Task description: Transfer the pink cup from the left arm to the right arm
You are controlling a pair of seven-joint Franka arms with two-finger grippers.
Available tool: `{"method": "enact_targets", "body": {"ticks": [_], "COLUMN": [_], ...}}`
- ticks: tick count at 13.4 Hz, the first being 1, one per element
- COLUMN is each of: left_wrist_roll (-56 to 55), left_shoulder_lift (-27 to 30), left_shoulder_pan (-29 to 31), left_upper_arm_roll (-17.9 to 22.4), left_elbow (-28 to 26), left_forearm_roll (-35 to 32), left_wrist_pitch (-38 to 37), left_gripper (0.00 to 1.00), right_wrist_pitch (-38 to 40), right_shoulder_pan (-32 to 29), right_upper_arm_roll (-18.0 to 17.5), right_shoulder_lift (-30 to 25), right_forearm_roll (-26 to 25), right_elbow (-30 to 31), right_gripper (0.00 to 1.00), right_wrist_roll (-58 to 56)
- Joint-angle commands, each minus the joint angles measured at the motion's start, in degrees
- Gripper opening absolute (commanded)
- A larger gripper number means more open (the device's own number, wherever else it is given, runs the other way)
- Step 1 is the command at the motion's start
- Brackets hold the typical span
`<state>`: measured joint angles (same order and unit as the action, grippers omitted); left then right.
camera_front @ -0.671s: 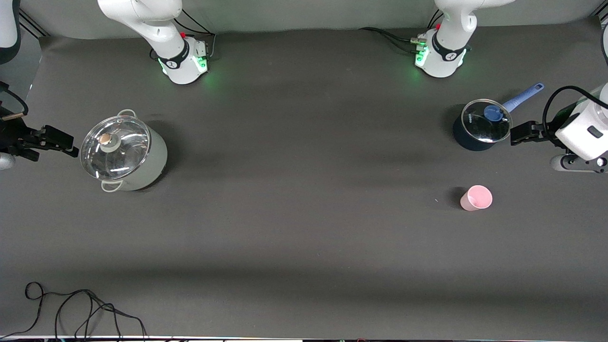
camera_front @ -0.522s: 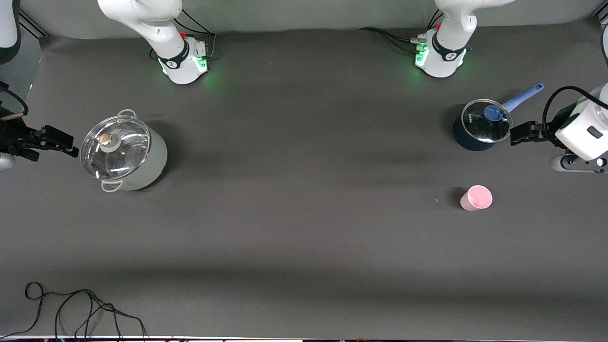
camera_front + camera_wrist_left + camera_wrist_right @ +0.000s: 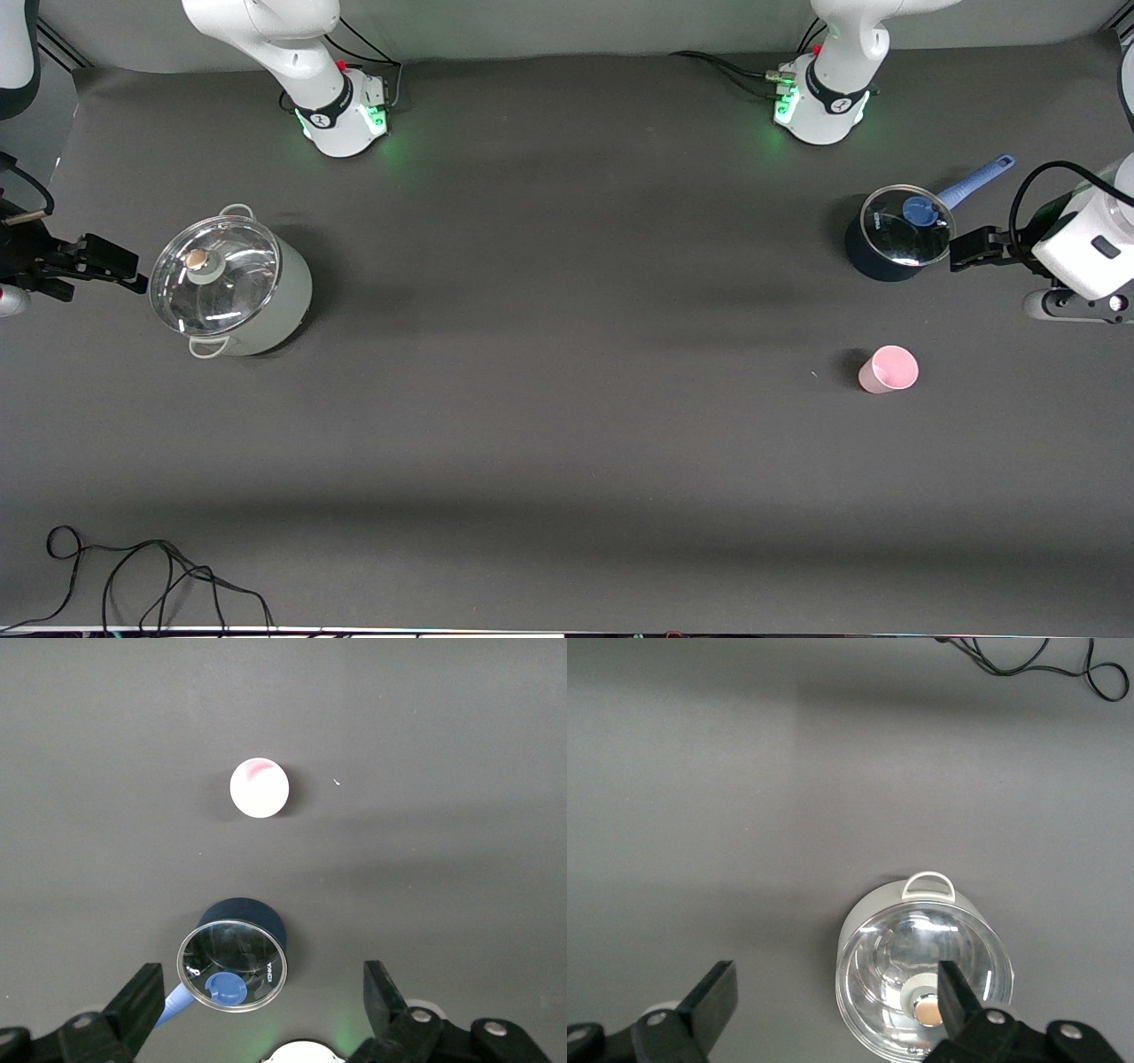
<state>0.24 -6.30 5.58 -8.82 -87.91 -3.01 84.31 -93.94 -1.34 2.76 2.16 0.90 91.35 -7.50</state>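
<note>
While the pink cup (image 3: 888,369) stands upright and untouched on the tabletop toward the left arm's end, there is no clear change over the last moments in the left gripper (image 3: 973,249), which has stayed beside the blue saucepan (image 3: 895,234) at the tabletop's edge. That suggests the reach for the cup has yet to begin; nothing is held, and the handover is wholly ahead. The left gripper's jaws stand wide apart, hovering high at that end; in the left wrist view the cup (image 3: 260,788) shows well clear of the fingers (image 3: 140,999). The right gripper (image 3: 102,262) waits over the tabletop's other end, beside the large grey pot (image 3: 232,282), its jaws also wide and empty. The saucepan, with its glass lid and blue handle, sits farther from the front camera than the cup and apart from it; it probably does not block the approach. A loose black cable (image 3: 142,580) lies at the near corner, out of the way.
</note>
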Motion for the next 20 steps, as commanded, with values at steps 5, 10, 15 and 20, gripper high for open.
{"method": "enact_targets", "body": {"ticks": [5, 10, 15, 20], "left_wrist_roll": [1.68, 12.80, 40.49, 65.90], "left_shoulder_lift": [-0.12, -0.21, -0.56, -0.73], "left_shoulder_pan": [-0.04, 0.92, 6.80, 12.43], "left_upper_arm_roll": [0.12, 0.38, 0.38, 0.38], "left_elbow": [0.55, 0.72, 1.07, 1.16], "left_forearm_roll": [0.29, 0.37, 10.18, 17.94], "left_wrist_pitch": [-0.37, -0.55, 0.50, 2.09], "left_gripper": [1.00, 1.00, 1.00, 0.98], "right_wrist_pitch": [-0.19, -0.19, -0.46, -0.37], "right_shoulder_pan": [0.28, 0.28, 0.20, 0.02], "right_upper_arm_roll": [0.06, -0.03, 0.14, 0.15], "right_shoulder_lift": [-0.49, -0.49, -0.32, -0.32], "right_forearm_roll": [-0.11, -0.02, -0.11, -0.63], "right_elbow": [-0.29, -0.38, -0.38, -0.47], "right_gripper": [1.00, 1.00, 1.00, 1.00], "right_wrist_roll": [0.56, 0.65, 0.47, -0.75]}}
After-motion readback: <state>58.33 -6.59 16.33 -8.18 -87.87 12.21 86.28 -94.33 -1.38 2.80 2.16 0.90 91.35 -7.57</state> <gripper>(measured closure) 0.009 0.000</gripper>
